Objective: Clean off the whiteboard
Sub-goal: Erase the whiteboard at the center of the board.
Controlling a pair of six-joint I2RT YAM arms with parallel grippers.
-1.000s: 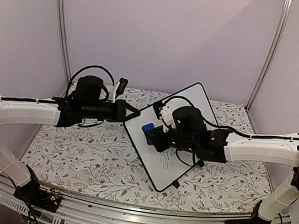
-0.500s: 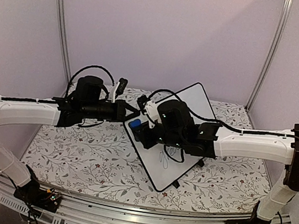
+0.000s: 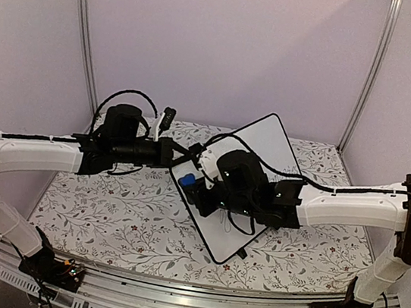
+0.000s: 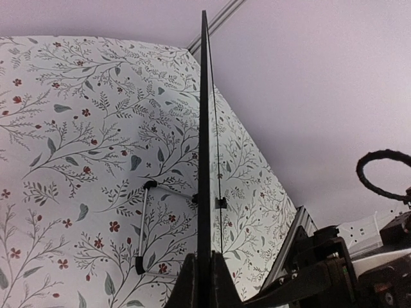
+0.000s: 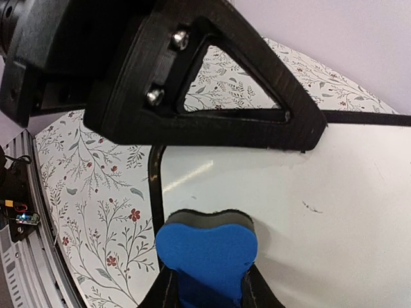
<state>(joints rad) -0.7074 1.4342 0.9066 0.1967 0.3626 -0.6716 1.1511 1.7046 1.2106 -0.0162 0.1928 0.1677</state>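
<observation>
- I am clamping my left hand [image 4: 204, 282] shut on the thin black rim of the whiteboard [image 3: 270, 142]; in my left wrist view the two fingers are pinching the board edge-on, with no gap showing between them and the rim.
- The whiteboard is sitting diagonally across the middle of the counter [image 3: 105, 216], one rounded corner pointing toward the far wall and the opposite one toward my bases.
- My left hand is gripping it at its left corner.
- I am closing my right hand [image 5: 205, 292] on the blue eraser [image 5: 205, 247], which has a dark felt layer on the face turned toward the board.
- I am holding the eraser over the left part of the white surface, just beside the rounded corner and close under the triangular black finger of my left hand; whether the felt is touching the board, I cannot tell.
- A faint mark [image 5: 311, 206] is showing on the glossy white to the right of the eraser.
- A slim metal prop [image 4: 144, 224] with black ends is lying on the counter's floral cloth [image 4: 70, 122] right beside the board's edge.
</observation>
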